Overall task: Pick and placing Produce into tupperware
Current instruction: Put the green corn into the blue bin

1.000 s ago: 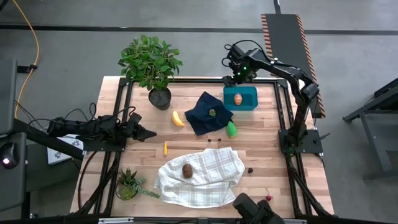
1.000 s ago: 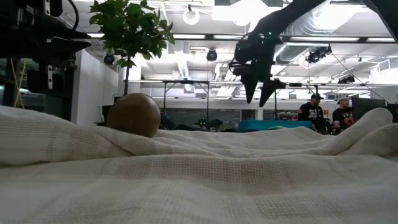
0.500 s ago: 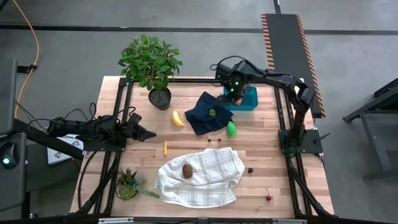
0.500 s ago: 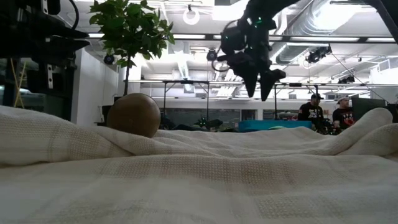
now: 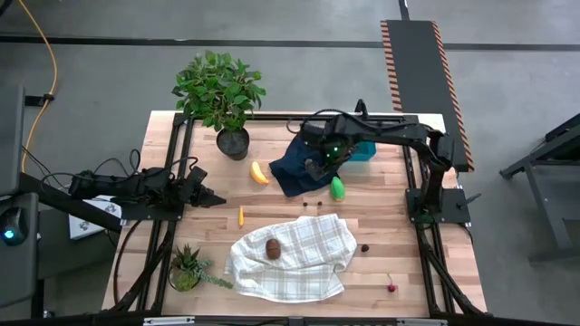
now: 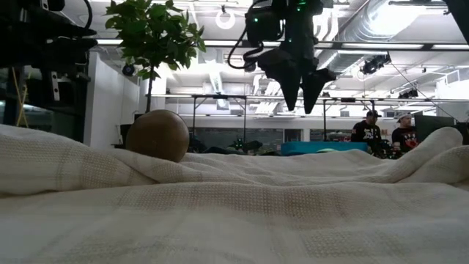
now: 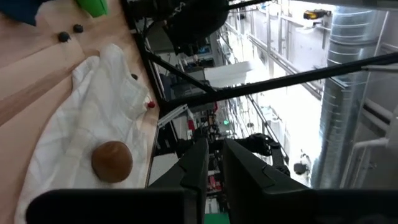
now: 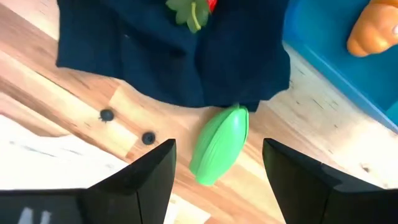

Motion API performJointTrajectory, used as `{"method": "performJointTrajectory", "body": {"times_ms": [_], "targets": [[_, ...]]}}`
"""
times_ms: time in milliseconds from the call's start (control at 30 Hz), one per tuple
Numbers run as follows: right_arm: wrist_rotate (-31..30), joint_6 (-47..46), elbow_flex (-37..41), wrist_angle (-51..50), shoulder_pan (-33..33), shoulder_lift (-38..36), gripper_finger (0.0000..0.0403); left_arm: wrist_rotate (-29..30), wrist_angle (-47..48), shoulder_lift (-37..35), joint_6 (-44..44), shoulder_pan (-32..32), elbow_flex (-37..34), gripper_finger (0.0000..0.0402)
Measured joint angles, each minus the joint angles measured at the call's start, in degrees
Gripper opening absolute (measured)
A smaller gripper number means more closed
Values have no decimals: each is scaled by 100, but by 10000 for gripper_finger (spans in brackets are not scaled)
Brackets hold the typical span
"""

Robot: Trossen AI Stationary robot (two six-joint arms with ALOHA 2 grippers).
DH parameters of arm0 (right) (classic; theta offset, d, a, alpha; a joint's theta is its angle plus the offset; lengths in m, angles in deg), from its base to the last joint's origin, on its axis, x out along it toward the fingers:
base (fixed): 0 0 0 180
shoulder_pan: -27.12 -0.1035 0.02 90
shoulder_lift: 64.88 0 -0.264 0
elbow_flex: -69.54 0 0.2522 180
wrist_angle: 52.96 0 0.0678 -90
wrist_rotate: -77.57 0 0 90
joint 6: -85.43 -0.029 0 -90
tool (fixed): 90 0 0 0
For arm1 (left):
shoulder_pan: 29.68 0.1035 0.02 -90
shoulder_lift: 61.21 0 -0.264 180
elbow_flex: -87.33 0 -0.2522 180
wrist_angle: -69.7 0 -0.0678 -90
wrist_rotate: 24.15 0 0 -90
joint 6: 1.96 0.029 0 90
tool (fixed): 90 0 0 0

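Now reaching for the next piece: my right gripper (image 5: 319, 167) hangs part open and empty above the navy cloth (image 5: 299, 167), just beside the bright green piece (image 8: 219, 145).

One orange piece (image 8: 375, 30) already sits in the teal tupperware (image 5: 362, 151); the banana (image 5: 259, 172), the kiwi-like piece (image 5: 272, 248) on the checked cloth (image 5: 304, 258) and the cherries (image 5: 391, 288) lie loose. I judge my next move is a descent straddling the green piece, then closing. My left gripper (image 5: 207, 194) waits shut, holding nothing.
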Motion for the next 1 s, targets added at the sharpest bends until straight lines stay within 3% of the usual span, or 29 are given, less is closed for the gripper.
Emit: {"method": "performJointTrajectory", "body": {"times_ms": [367,667,1000], "targets": [[297,-719,918,224,-322,-2,232,-356,-58,-2,147,0,0,40],[279,-1115,1040,609,-332,-11,232,-385,-64,-1,147,2,0,40],[292,-1519,1909,1220,-170,-829,232,-475,-80,0,238,2,0,40]]}}
